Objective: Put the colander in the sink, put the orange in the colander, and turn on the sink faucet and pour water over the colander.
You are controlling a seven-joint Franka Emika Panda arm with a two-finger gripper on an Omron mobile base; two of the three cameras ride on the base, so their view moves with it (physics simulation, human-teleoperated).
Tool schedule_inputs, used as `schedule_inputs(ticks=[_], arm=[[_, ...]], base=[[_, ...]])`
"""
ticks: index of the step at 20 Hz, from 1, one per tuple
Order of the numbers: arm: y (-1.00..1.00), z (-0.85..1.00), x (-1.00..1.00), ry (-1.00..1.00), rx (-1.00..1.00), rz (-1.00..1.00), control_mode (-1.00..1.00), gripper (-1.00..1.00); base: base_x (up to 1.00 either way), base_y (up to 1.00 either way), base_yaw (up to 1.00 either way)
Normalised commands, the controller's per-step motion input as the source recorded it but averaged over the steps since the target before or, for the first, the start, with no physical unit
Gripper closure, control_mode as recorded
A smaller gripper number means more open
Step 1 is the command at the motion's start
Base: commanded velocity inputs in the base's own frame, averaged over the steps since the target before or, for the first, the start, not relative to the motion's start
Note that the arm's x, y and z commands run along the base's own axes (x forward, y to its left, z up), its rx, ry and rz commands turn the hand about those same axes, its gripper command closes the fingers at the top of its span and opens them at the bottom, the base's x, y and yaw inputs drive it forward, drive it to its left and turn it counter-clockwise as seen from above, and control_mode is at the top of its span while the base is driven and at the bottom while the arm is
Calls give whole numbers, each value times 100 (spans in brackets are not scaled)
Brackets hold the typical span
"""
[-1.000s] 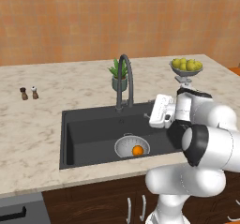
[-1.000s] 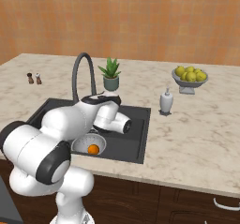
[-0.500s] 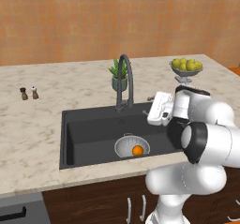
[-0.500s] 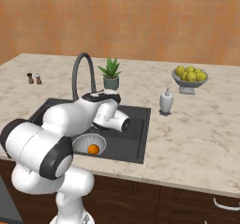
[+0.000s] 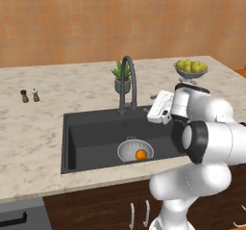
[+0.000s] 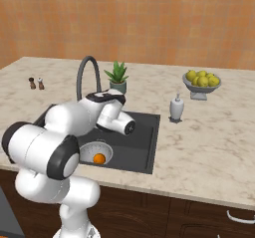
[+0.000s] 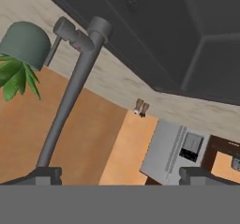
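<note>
The colander sits at the front of the black sink, and the orange lies inside it; both also show from the right, colander and orange. The dark gooseneck sink faucet stands behind the basin. My gripper hovers over the sink's right part, just right of the faucet's base, turned toward it. In the hand view the gripper is open with nothing between its tips, and the sink faucet runs up past the left fingertip. No water is visible.
A small potted plant stands right behind the faucet. A footed bowl of yellow-green fruit and a soap dispenser are on the counter to the right. Two small shakers stand at the far left.
The hand has crept slightly up and left, closer to the faucet. The colander and orange have not moved.
</note>
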Motion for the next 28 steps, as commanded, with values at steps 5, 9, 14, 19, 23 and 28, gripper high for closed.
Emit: schedule_inputs(ticks=[5,9,14,19,23,28], arm=[[0,0,37,8,2,-6,-100,-100],[-1,0,37,7,7,0,-100,-100],[-3,0,42,8,7,0,-100,-100],[0,-9,42,8,3,0,-100,-100],[0,-20,38,7,0,0,-100,-100],[0,-27,40,5,0,0,-100,-100]], base=[[0,0,0],[0,0,0],[0,0,0],[0,0,0],[0,0,0],[0,0,0]])
